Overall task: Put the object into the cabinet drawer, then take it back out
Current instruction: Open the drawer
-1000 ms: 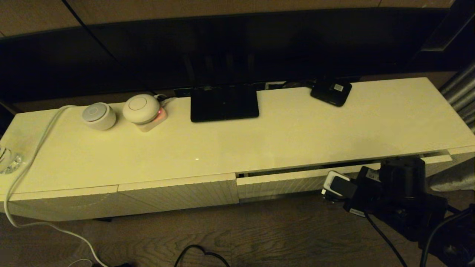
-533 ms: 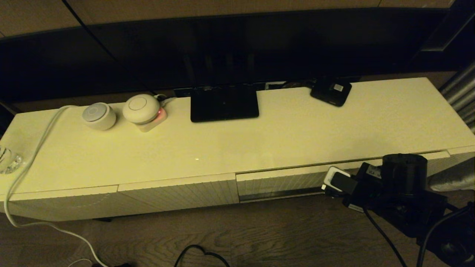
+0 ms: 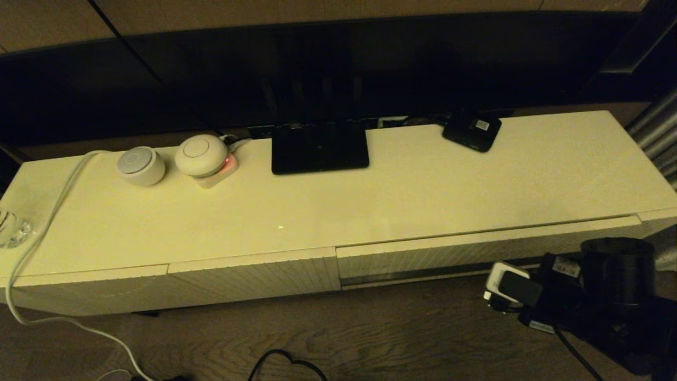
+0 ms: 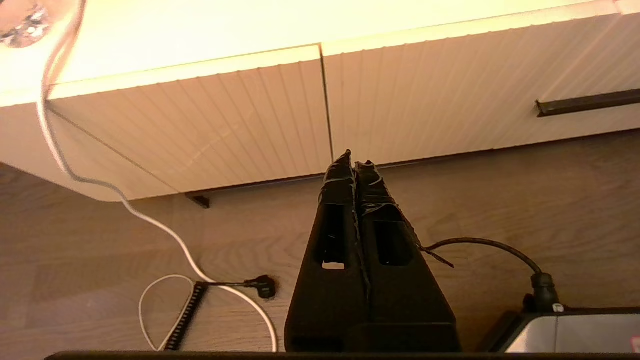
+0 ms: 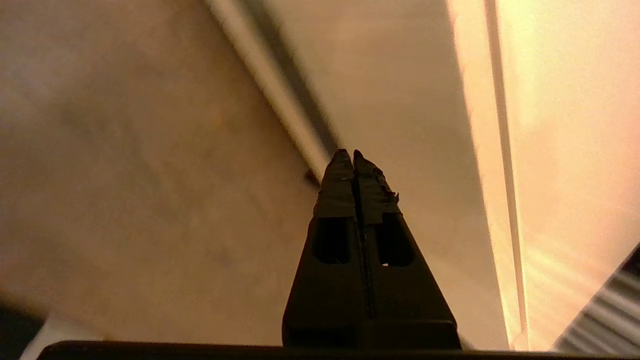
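the cabinet drawer (image 3: 476, 253) sits flush in the low cream cabinet (image 3: 338, 211), its long axis running left to right along the front, ribbed face and dark horizontal slot (image 4: 587, 102) facing the robot. the umbrella shows in no view, perhaps shut inside. the right end effector (image 5: 353, 156), fingers pressed together and holding nothing, hangs low just before the drawer's right part, above the wood floor (image 3: 338, 338). the left end effector (image 4: 353, 164), likewise closed and empty, points at the seam beside the narrower ribbed front (image 4: 210, 125).
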{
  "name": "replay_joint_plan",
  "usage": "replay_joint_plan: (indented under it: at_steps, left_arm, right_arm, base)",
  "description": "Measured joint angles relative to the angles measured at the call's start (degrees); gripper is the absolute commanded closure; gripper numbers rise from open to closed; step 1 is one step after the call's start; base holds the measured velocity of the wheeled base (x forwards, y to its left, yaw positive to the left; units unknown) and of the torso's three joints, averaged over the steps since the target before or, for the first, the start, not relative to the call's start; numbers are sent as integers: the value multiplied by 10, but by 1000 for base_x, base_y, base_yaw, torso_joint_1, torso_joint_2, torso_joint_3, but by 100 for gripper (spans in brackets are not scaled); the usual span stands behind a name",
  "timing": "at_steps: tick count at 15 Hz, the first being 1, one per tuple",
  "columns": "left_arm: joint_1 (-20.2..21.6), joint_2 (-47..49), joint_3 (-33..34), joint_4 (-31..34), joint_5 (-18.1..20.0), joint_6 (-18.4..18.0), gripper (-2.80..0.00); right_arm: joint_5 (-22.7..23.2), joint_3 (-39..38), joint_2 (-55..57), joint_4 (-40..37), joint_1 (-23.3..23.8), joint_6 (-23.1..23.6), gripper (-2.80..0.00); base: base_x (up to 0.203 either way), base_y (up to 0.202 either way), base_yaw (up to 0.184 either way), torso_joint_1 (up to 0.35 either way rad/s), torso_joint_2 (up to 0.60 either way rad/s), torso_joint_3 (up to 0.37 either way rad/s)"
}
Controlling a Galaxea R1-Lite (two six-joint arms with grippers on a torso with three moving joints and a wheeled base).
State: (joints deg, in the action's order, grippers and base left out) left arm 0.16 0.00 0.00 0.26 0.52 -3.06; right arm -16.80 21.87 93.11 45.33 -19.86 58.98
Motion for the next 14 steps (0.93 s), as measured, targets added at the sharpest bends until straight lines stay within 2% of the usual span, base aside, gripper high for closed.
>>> replay_joint_plan:
  at_steps: [5, 11, 14]
  left_arm:
    - [0, 0, 0, 0, 0, 0, 0]
    - [0, 0, 0, 0, 0, 0, 0]
    - [0, 0, 0, 0, 0, 0, 0]
  right_arm:
    - [1, -38, -149, -253, -10, -2, 0]
    - [5, -96, -195, -279, -55, -7, 0]
    - [55, -98, -225, -294, -53, -66, 0]
  base:
    - [0, 0, 0, 0, 0, 0]
    - [0, 0, 0, 0, 0, 0]
    - [0, 0, 0, 0, 0, 0]
